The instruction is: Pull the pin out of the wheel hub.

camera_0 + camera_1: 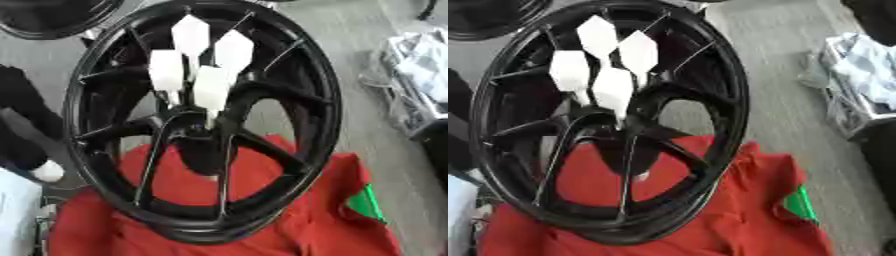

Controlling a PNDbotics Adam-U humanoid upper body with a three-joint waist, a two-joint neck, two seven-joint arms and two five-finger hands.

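Observation:
A black spoked wheel (297,75) lies tilted on a red cloth (289,225). From its hub (188,131) several white pins rise toward me, each with a broad faceted head: one at the top (190,34), one to its right (234,50), one on the left (166,70) and the nearest (212,89). No hand touches them. A person's leg in dark trousers, with a white shoe, shows beside the wheel's left rim. My right hand does not show.
Another black wheel (52,20) lies at the top left. Crumpled plastic and cloth fill a bin (859,80) at the right. A green piece (366,202) pokes from under the red cloth. A dark shape (875,15) fills the right eye view's upper right corner.

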